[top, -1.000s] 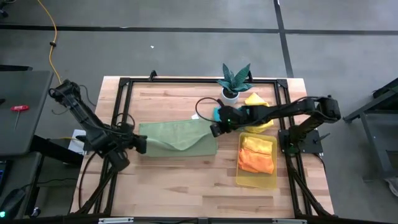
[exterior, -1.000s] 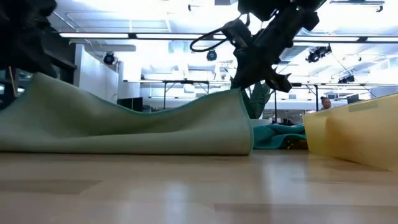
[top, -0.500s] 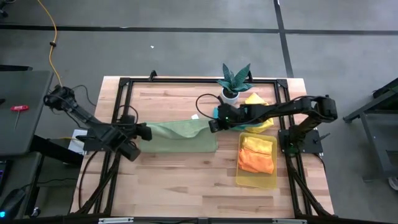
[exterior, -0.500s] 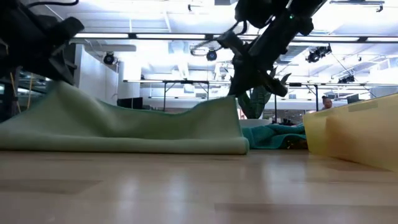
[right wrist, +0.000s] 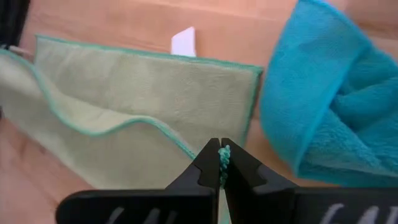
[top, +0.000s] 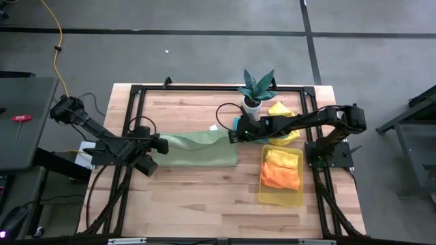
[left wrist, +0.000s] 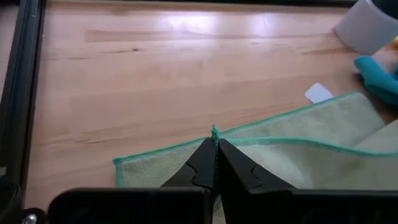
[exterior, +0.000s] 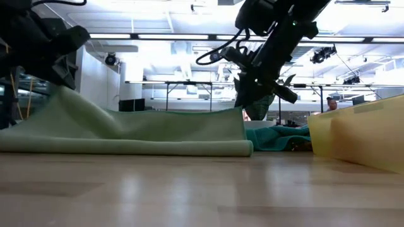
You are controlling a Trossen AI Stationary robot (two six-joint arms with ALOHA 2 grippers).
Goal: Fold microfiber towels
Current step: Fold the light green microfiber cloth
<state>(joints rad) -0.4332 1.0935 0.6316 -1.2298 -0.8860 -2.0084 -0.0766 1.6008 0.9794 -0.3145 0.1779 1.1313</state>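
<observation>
The left tool (left wrist: 215, 151) is clamped on the green towel's (top: 197, 148) teal-stitched edge at its left end. The right tool (right wrist: 220, 163) pinches the same towel's edge at the right end. The towel lies folded across the desk (top: 204, 197), beside a teal towel (right wrist: 336, 99) and a yellow tray (top: 281, 194).

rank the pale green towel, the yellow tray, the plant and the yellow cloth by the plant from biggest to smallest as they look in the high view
1. pale green towel
2. yellow tray
3. plant
4. yellow cloth, partly hidden by the right arm, so its place after the plant is unsure
</observation>
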